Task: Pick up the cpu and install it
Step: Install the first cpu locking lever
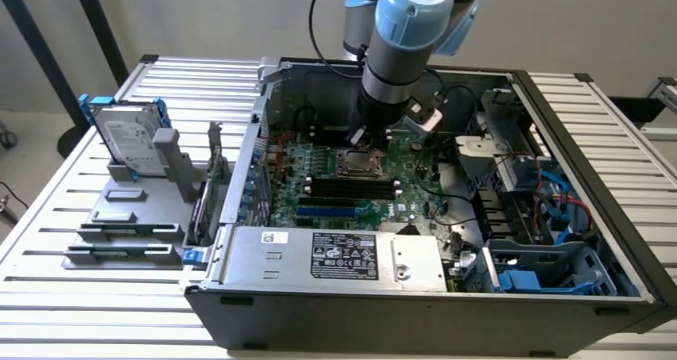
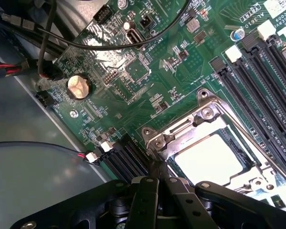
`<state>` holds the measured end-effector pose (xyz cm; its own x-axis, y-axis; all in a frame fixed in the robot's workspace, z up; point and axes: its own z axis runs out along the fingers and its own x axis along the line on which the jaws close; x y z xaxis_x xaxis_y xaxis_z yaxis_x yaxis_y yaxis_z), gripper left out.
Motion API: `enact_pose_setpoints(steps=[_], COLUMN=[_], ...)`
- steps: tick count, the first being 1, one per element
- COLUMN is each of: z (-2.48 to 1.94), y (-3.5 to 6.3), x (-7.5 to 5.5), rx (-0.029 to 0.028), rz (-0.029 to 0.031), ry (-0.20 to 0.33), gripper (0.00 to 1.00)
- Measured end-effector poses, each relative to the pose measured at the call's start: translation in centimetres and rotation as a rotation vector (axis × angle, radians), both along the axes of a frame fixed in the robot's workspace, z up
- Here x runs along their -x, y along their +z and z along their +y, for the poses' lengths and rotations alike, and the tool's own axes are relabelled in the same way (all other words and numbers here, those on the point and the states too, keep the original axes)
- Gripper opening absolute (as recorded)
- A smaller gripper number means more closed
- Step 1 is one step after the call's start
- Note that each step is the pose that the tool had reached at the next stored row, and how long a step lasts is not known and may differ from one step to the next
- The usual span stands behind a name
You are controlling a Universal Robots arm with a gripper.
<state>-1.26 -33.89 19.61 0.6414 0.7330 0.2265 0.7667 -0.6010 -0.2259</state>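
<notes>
The cpu (image 2: 209, 158) is a flat square chip with a pale metal top, lying inside the motherboard's socket frame (image 2: 200, 117). In the exterior view the cpu (image 1: 356, 164) sits in the socket near the middle of the green board. My gripper (image 2: 157, 168) is shut, its black fingers (image 2: 145, 200) pressed together with nothing seen between them. The tips rest at the corner of the socket frame, just beside the chip. In the exterior view the gripper (image 1: 362, 140) hangs at a slant down into the open computer case, right above the socket's far edge.
Black memory slots (image 1: 349, 187) run beside the socket. A labelled silver power supply (image 1: 338, 257) fills the case's near side. Cables and drive bays (image 1: 529, 209) crowd the exterior view's right. An upright hard drive (image 1: 127, 142) with blue brackets stands on a grey fixture (image 1: 122, 225) outside the case.
</notes>
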Motion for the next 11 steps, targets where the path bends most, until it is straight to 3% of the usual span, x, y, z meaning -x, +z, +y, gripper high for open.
enact_pose_setpoints(steps=[11], z=[0.03], y=[-0.23], x=[-0.02], rx=[-0.0004], rz=[-0.0001], ry=[0.000], gripper=[0.11])
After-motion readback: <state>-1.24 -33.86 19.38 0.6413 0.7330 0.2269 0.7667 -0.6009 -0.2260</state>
